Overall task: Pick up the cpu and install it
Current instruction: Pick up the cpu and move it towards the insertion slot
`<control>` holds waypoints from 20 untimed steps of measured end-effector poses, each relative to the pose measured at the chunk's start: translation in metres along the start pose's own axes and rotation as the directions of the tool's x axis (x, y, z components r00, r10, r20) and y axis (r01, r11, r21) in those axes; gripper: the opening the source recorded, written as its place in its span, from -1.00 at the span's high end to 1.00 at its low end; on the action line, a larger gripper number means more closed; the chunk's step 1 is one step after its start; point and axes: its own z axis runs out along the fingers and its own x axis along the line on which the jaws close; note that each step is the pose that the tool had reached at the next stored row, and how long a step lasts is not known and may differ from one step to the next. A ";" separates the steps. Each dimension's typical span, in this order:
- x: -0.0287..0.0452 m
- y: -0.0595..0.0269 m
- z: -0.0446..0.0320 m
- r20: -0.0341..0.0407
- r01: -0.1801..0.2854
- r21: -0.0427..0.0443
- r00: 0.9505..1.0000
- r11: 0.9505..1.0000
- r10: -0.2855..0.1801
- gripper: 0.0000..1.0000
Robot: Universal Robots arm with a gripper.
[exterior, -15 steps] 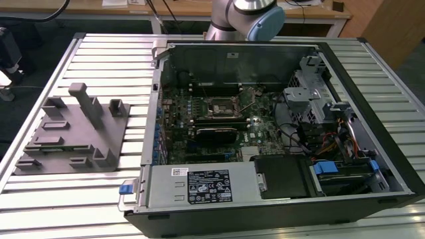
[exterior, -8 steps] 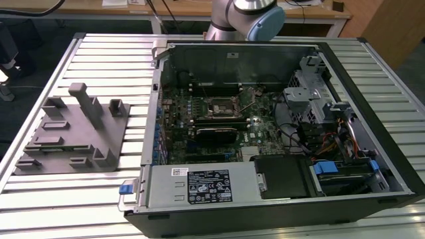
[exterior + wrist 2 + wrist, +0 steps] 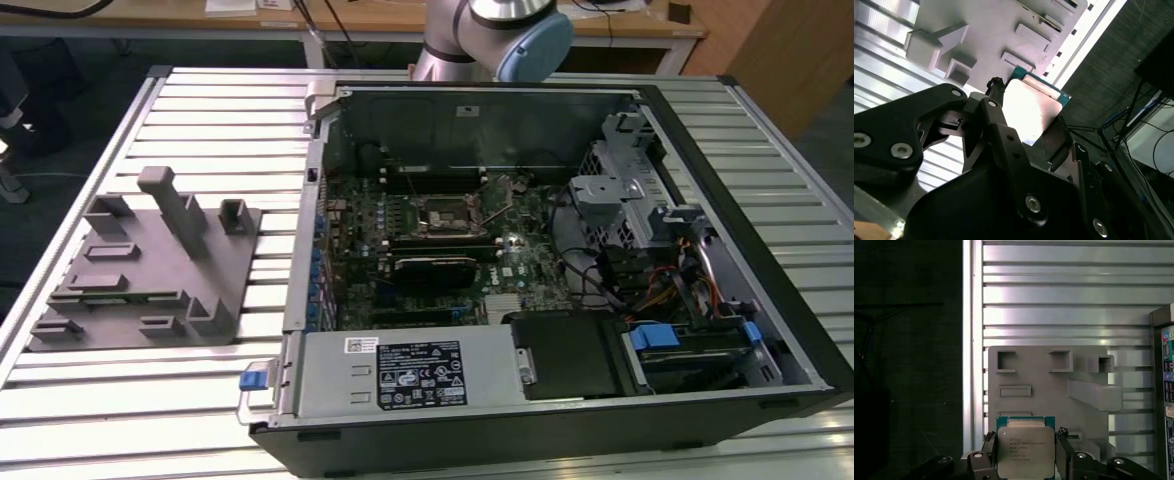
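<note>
Exterior view: grey plastic tray w/ upright posts point(image 3: 134, 270) at the exterior view's left on ribbed metal table point(image 3: 214, 110), slats showing on all sides. Open black computer case point(image 3: 534, 420) just beside tray's edge, at the exterior view's right. First wrist view: black two-finger gripper point(image 3: 1026, 440) clamped on opposite edges of pale silvery square cpu point(image 3: 1026, 452), over tray.

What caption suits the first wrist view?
Black hand gripping the silvery square cpu, grey plastic tray behind.
</note>
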 end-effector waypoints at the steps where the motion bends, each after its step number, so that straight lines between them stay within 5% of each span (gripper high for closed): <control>1: 0.0000 0.0001 -0.0012 0.000 0.000 0.000 1.000 1.000 0.000 -0.09; 20: -0.0007 0.0010 -0.0205 0.002 0.000 0.000 1.000 1.000 0.000 -0.09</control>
